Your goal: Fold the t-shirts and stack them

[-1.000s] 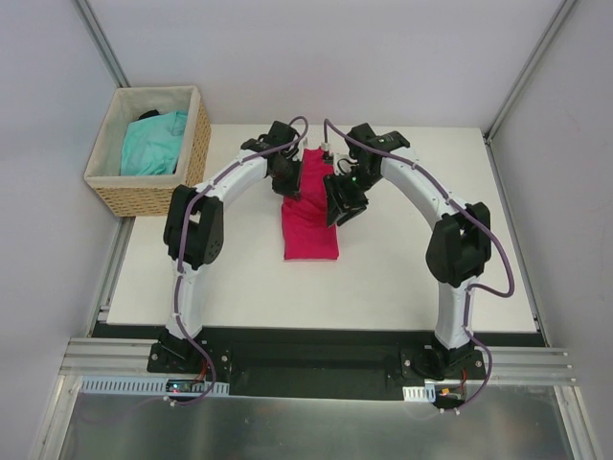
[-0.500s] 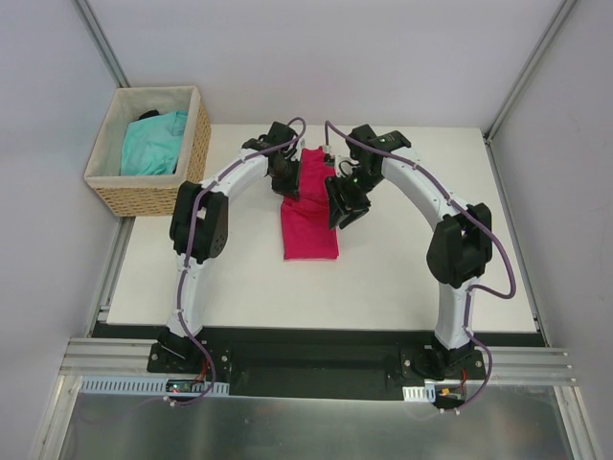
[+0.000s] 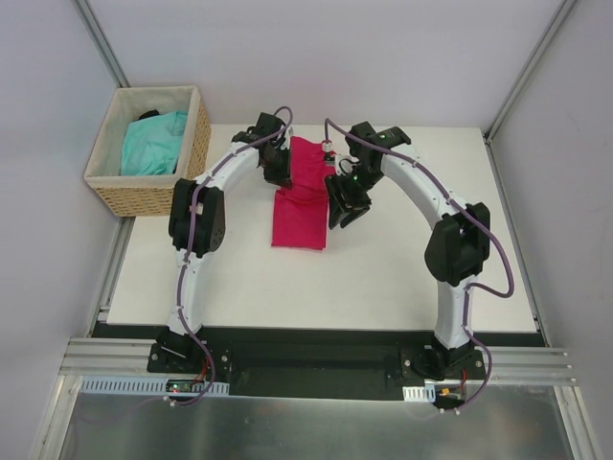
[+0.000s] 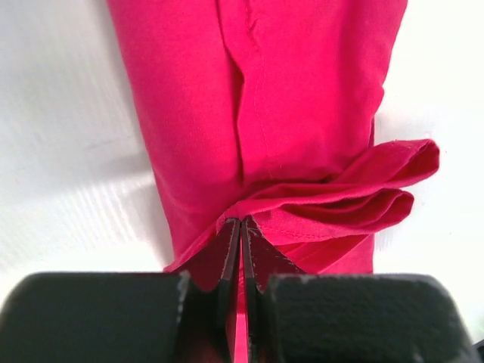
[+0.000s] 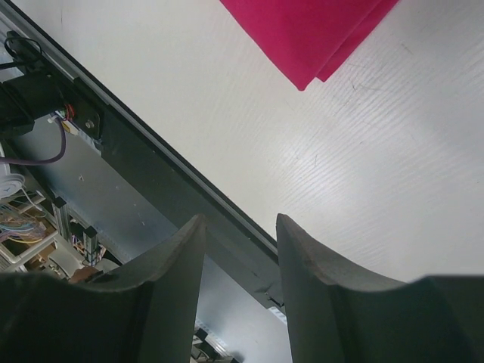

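The crimson-pink t-shirt [image 3: 298, 218] lies folded into a long strip on the white table [image 3: 402, 278], between the two arms. My left gripper [image 3: 279, 174] is at the strip's far left side, shut on a bunched fold of its edge [image 4: 240, 224]. The fabric ripples away to the right of the jaws in the left wrist view. My right gripper [image 3: 343, 213] hovers just right of the shirt, open with nothing between its fingers [image 5: 240, 227]. One corner of the pink t-shirt [image 5: 318, 30] shows at the top of that view. The turquoise t-shirt [image 3: 153, 142] lies crumpled in the basket.
A woven wicker basket [image 3: 196, 134] stands off the table's back left corner. The dark front rail [image 5: 151, 166] of the table runs below the right gripper's fingers. Grey enclosure walls stand at the back and on both sides.
My left gripper has moved left and a little back, dragging the pink t-shirt with it, so the strip now lies further left and slightly slanted. The right arm has stayed put.
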### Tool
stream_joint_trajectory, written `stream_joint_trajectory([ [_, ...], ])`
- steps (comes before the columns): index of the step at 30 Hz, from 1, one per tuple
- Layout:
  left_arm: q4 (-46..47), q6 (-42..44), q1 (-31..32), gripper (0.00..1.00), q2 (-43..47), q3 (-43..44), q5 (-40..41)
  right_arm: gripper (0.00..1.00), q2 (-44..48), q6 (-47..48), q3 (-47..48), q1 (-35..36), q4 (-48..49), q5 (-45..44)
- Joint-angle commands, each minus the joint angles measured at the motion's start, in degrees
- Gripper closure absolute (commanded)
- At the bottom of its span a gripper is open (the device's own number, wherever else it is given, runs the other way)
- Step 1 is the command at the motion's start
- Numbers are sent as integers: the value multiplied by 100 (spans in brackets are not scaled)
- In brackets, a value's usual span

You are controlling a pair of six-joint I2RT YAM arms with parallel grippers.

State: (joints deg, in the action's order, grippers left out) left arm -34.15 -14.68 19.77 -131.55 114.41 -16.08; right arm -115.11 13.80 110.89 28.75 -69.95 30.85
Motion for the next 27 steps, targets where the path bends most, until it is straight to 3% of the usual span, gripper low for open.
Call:
stream_joint_trajectory([
  [1, 110, -123, -79, 100, -82, 240, -264, 54, -117, -35, 337, 25, -317, 17],
  [4, 119, -123, -79, 98, -99, 231, -308, 54, -134, -44, 346, 16, -343, 17],
  [5, 128, -123, -79, 91, -117, 240, -326, 54, -135, -44, 337, 16, -361, 9],
  [6, 137, -132, -79, 76, -143, 257, -343, 54, -135, -44, 328, 25, -370, 9],
  [10, 268, -185, -79, 62, -152, 292, -335, 54, -126, -18, 293, 16, -423, 0],
  [21, 594, 79, -122, 61, 637, 477, -124, 53, -170, 8, 302, -63, -405, 79],
  [25, 568, 53, -131, 63, 1139, -135, -641, 53, -222, 52, 302, -72, -335, 158],
  [27, 567, -61, -131, 71, 1594, -584, -1201, 55, -284, 79, 328, -89, -265, 141],
])
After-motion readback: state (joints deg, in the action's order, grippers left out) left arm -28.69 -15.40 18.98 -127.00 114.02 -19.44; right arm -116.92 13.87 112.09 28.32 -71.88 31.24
